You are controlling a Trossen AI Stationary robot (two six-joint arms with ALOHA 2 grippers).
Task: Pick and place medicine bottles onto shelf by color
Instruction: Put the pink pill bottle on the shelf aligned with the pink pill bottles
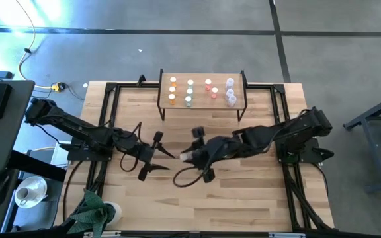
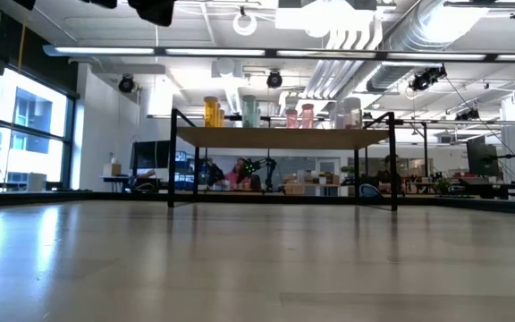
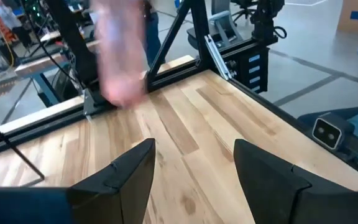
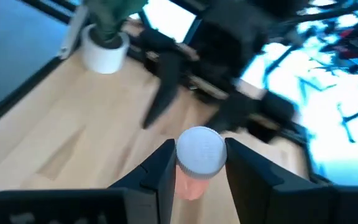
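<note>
right wrist view: pink bottle [image 4: 197,163] clamped between right gripper [image 4: 199,167] fingers.

A potted plant [image 1: 92,210] in a white pot is sitting at the table's [image 1: 243,192] near left corner. A yellow cable [image 1: 24,56] is trailing across the grey floor [image 1: 336,46] at far left.

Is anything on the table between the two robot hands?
No. From above, only bare table lies between the open left gripper and the right gripper, which holds a pink bottle.
</note>
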